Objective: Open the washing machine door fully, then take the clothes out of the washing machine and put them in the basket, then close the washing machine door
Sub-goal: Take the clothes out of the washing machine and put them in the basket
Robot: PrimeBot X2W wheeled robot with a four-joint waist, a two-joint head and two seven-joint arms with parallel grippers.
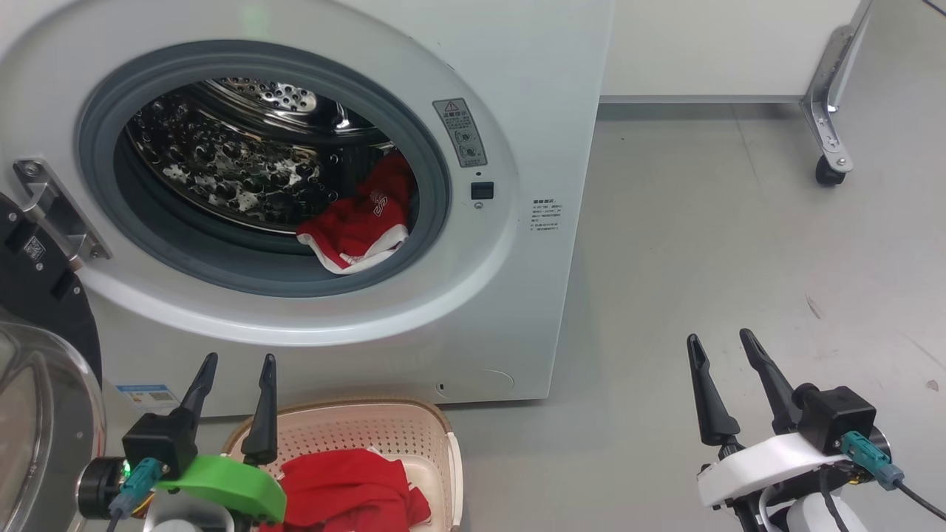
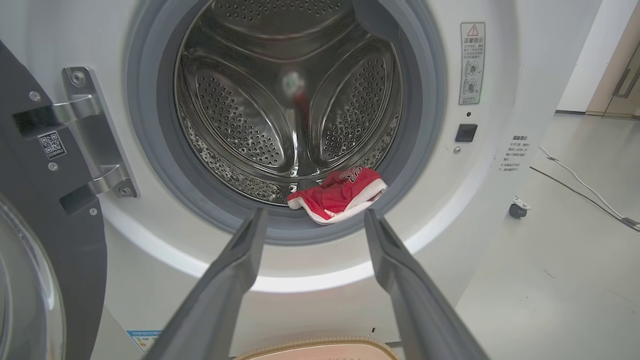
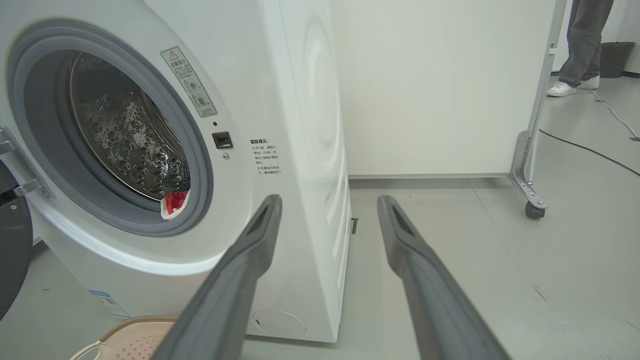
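- Garments were split between two places: one red piece of the clothes (image 1: 347,484) already lay in the basket (image 1: 414,432). Another red-and-white piece (image 1: 358,225) sat at the lower right of the drum (image 1: 222,170), its white-trimmed hem reaching onto the grey gasket (image 1: 244,281).
- Over the basket's near-left rim hovered the left gripper (image 1: 240,360), jaws spread with nothing between them. The right gripper (image 1: 719,338) hung over bare floor to the right of the washing machine (image 1: 517,89), likewise parted and empty.
- Snagging looked the likeliest trouble. A reach into the drum could pinch only the hem, and the fabric might then catch on the gasket lip and slip free short of the basket.
- Just in front of the machine, below the opening, the basket seemed light. A low-swinging arm might nudge or tip it, so that a released garment missed.
- Out to the left, the washing machine door (image 1: 52,310) stood swung wide on its hinge (image 1: 52,207), close beside the left arm. An elbow sweeping that way could probably knock it, or push it round into the reach path.
- Closing too soon would be a fault: with cloth on the gasket, the door would likely trap it and fail to latch.
- Well off beyond a wheeled panel (image 3: 440,90) stood a person's legs (image 3: 580,45), with a cable (image 3: 590,152) on the floor there. Neither seemed a near hazard.
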